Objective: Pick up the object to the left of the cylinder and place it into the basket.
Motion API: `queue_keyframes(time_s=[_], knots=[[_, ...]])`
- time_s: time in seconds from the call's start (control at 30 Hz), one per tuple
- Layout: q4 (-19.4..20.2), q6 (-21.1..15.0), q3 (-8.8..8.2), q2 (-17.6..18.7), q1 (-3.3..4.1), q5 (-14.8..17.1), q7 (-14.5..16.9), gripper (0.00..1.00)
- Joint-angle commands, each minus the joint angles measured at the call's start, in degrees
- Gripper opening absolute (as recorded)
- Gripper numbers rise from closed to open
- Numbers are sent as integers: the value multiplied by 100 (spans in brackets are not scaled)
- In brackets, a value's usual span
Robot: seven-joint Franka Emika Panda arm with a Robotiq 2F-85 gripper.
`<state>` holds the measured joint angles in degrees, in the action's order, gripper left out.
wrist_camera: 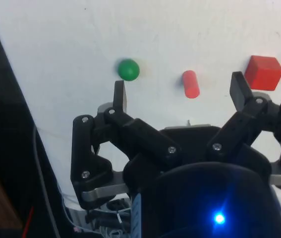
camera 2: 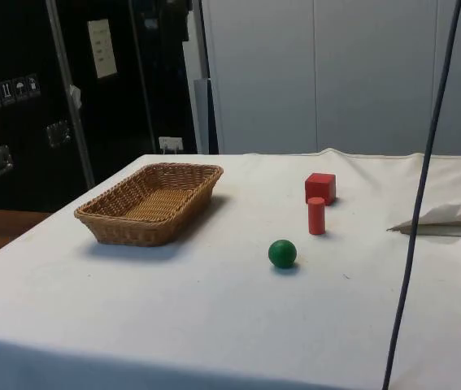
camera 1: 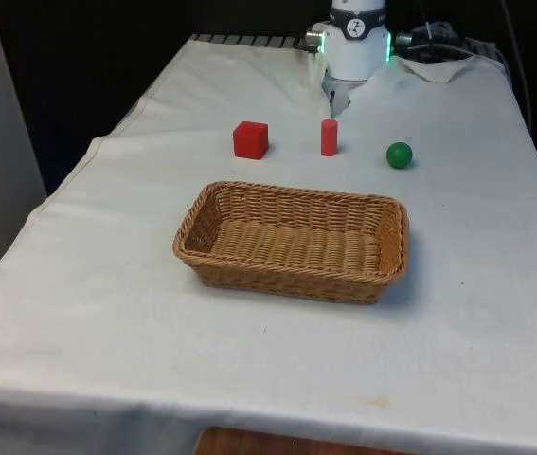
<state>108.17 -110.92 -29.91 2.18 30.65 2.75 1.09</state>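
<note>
A red cube (camera 1: 250,139) (camera 2: 320,188) sits on the white cloth, to the front view's left of an upright red cylinder (camera 1: 329,137) (camera 2: 316,215). To the cylinder's right lies a green ball (camera 1: 399,154) (camera 2: 282,253). An empty wicker basket (camera 1: 296,192) (camera 2: 132,231) stands nearer the camera than this row. My gripper (camera 1: 335,102) (wrist_camera: 179,94) hangs above the cloth in front of the cylinder, away from the robot's base. It is open and holds nothing. In the wrist view the cube (wrist_camera: 264,72), cylinder (wrist_camera: 191,84) and ball (wrist_camera: 128,69) lie beyond the fingertips.
A raised fold of cloth (camera 1: 438,66) (camera 2: 450,219) lies at the far end beside the robot. A dark cable (camera 2: 421,195) hangs across the side view. The table edge (camera 1: 79,171) drops off on the front view's left.
</note>
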Motion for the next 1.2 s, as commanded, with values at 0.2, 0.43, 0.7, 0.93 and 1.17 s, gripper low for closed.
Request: queue_keyframes(time_s=[0.2, 0.43, 0.7, 0.93, 1.17], knots=[[372, -264, 138, -218, 63, -206, -258, 100], [705, -407, 350, -378, 69, -355, -498, 100], [1031, -430, 573, -533, 46, -458, -693, 100], [1593, -653, 785, -848, 52, -785, -1066, 100], [2034, -808, 911, -1066, 46, -980, -1289, 100]])
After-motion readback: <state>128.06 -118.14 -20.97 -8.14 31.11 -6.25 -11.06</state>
